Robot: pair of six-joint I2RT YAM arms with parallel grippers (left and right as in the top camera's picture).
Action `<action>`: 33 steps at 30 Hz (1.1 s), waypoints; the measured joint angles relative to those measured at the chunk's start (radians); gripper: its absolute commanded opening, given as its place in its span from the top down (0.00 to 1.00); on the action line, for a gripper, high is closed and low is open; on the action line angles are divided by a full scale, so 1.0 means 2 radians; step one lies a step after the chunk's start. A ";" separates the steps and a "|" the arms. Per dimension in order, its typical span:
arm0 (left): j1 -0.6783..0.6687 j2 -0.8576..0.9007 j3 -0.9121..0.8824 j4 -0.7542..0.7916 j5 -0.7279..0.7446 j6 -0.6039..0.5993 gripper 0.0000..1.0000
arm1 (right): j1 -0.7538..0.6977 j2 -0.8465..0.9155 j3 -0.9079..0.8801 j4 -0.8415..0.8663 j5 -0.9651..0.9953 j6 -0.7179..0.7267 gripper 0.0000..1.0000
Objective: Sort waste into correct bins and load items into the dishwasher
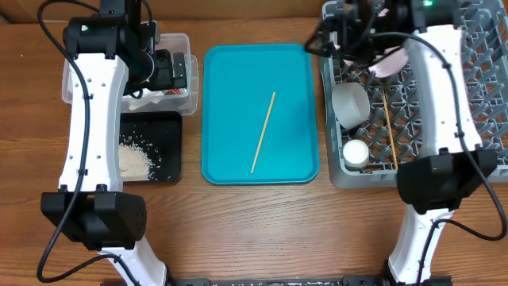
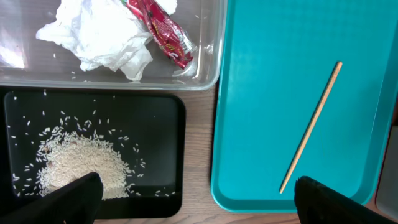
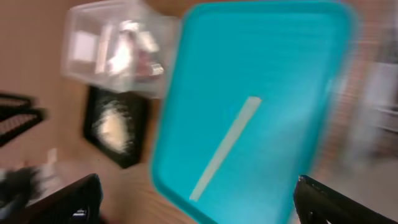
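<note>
One light wooden chopstick [image 1: 263,133] lies diagonally on the teal tray [image 1: 230,71]; it also shows as the chopstick [image 2: 311,127] in the left wrist view and as a blurred chopstick [image 3: 227,146] in the right wrist view. A second chopstick [image 1: 389,127] lies in the grey dish rack [image 1: 476,87] with a pale bowl [image 1: 349,103], a white cup [image 1: 355,152] and a pink plate [image 1: 390,62]. The clear tub [image 2: 208,78] holds a white napkin [image 2: 99,34] and a red wrapper [image 2: 163,32]. Rice [image 2: 81,165] sits in the black tray [image 2: 168,118]. My left gripper [image 2: 199,208] hangs open above the tub's near edge. My right gripper [image 3: 202,205] is open and empty at the rack's back left corner.
The teal tray [image 2: 261,93] fills the middle between the bins and the rack. The black tray [image 1: 171,135] sits in front of the clear tub [image 1: 178,40] at the left. Bare wooden table [image 1: 270,230] runs along the front.
</note>
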 measured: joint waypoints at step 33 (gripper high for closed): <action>0.000 0.000 0.000 0.000 0.000 0.000 0.00 | 0.204 0.010 -0.318 0.241 0.329 0.362 0.60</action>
